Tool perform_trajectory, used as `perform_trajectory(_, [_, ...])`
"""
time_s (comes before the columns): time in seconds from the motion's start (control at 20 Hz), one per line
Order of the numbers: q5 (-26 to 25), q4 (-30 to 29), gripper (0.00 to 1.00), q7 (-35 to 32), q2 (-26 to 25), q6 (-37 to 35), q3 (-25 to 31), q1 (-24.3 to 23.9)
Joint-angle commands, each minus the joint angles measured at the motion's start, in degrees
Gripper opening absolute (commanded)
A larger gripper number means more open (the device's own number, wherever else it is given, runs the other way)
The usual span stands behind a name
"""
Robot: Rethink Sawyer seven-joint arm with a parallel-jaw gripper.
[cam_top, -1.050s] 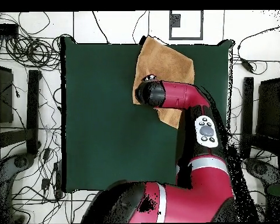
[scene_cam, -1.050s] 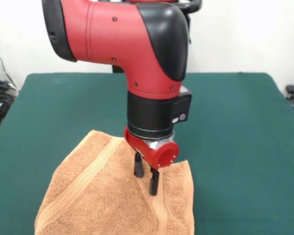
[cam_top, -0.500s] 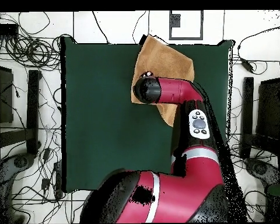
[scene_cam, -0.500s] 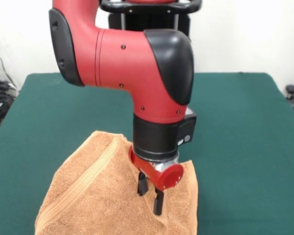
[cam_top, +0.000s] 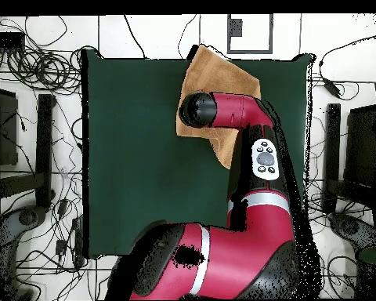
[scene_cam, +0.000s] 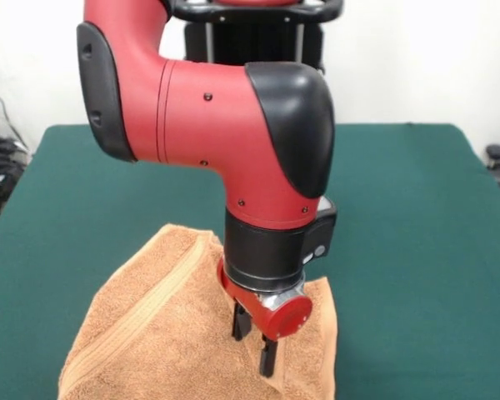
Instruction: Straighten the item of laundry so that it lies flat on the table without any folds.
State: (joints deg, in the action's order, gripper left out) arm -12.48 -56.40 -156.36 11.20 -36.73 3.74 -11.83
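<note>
Front view: your orange-tan terry towel (scene_cam: 150,333) sits at the near edge of the green felt table (scene_cam: 400,217), rumpled, one woven band running diagonally. Gripper (scene_cam: 255,342) has its two black fingers (scene_cam: 267,357) spread, tips down on the cloth, pinching nothing.

Overhead view: towel (cam_top: 222,74) at the table's (cam_top: 136,149) far edge, right of centre, partly under the arm. No readable labels.
</note>
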Motion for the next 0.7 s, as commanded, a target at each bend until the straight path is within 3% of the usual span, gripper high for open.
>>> perform_trajectory(0.05, [0.5,-0.6,1.00,8.9,-9.6,1.6,10.2,0.2])
perform_trajectory(0.55, [-1.3,-1.7,1.00,9.3,-7.3,-0.9,8.3,1.7])
perform_trajectory(0.6, [-1.5,-1.5,0.00,9.7,-7.3,-1.1,8.3,1.6])
perform_trajectory(0.7, [-1.4,-1.2,0.00,9.8,-7.4,-1.9,8.3,1.7])
